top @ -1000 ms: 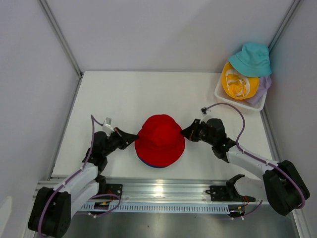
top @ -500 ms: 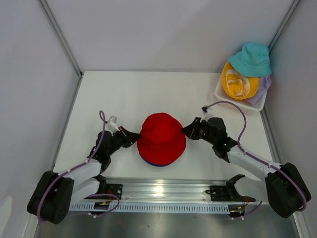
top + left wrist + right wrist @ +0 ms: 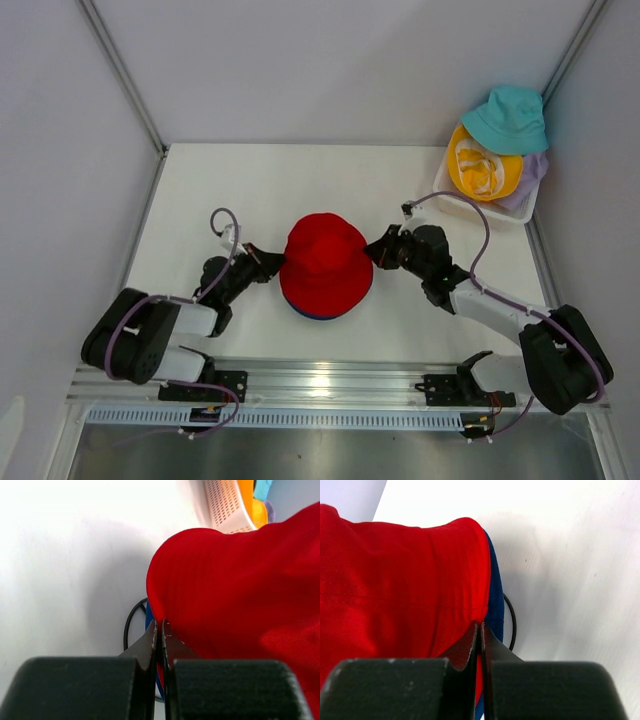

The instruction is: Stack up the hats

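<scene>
A red hat (image 3: 325,262) lies over a navy hat (image 3: 312,315) in the middle of the table; only a thin navy brim edge shows beneath it. My left gripper (image 3: 274,266) is shut on the red hat's left brim, seen in the left wrist view (image 3: 159,630). My right gripper (image 3: 372,256) is shut on its right brim, seen in the right wrist view (image 3: 480,630), where the navy brim (image 3: 495,605) shows below. A teal hat (image 3: 506,118), a yellow or orange hat (image 3: 480,170) and a lavender hat (image 3: 530,175) sit in the basket.
A white lattice basket (image 3: 450,190) stands at the back right corner. A thin black wire frame (image 3: 512,622) lies under the stacked hats and also shows in the left wrist view (image 3: 129,622). Grey walls enclose the table on three sides.
Both grippers have carried the red hat a little toward the back of the table, and the arms have stretched forward. The navy brim shows less.
</scene>
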{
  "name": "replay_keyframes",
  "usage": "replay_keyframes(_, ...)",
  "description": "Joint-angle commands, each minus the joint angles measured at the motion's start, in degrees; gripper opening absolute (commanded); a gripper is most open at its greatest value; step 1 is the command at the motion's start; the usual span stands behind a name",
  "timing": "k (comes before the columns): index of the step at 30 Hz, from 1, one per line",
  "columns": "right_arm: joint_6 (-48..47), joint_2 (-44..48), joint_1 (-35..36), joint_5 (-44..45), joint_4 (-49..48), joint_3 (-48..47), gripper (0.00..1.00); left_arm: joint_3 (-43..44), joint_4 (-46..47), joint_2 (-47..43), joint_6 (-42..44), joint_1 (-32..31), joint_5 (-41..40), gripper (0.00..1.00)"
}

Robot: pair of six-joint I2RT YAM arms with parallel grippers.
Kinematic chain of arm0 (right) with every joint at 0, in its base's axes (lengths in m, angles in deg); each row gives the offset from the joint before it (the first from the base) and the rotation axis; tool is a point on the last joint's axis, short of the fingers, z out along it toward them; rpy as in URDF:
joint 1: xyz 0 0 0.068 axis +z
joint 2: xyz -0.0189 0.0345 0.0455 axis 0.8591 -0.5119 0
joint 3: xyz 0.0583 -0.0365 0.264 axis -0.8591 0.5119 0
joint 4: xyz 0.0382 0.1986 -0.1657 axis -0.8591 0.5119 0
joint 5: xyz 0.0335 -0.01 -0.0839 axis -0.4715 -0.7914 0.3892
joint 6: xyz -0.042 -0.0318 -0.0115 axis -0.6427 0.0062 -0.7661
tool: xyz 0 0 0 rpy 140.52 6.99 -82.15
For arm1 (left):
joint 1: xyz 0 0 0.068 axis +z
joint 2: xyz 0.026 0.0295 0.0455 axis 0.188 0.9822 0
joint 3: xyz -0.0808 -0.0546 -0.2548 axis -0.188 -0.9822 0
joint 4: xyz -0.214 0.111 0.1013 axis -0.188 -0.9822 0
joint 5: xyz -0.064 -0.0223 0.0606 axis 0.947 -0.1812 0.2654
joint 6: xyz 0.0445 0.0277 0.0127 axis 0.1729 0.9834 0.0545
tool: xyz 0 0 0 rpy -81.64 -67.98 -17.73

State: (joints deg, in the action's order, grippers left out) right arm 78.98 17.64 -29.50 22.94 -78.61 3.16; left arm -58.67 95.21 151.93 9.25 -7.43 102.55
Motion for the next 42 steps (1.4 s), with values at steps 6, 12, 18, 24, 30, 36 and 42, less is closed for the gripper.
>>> replay_keyframes(6,-5.14,-6.89,-1.94,0.77,-6.36,-6.19,0.05,5.18,18.16,11.23,0.55,0.51,3.19,0.01)
replay_keyframes(12,-4.80,-10.85,-5.19,-0.46,-8.99,-9.36,0.10,10.17,7.91,8.51,4.85,1.12,-0.67,0.01)
replay_keyframes(18,-4.53,-15.07,-6.77,-3.89,-10.32,-12.61,0.10,15.10,4.10,9.56,6.62,1.30,-0.94,0.01)
replay_keyframes(24,-4.00,-14.81,-7.39,-5.29,-7.60,-14.11,0.26,14.67,3.05,8.51,6.79,1.47,-1.64,0.07)
replay_keyframes(30,-4.17,-11.38,-10.81,-6.71,6.27,-20.07,0.65,16.16,-6.88,2.54,7.49,1.91,-4.27,0.37)
replay_keyframes(36,-6.45,-8.31,-18.01,-3.27,35.36,-36.77,0.89,17.39,-25.05,-11.93,6.52,3.23,-11.29,0.92)
replay_keyframes(42,-12.43,-5.31,-27.86,1.80,40.84,-47.32,0.99,30.28,-54.45,-21.46,9.86,4.63,-25.71,1.00)
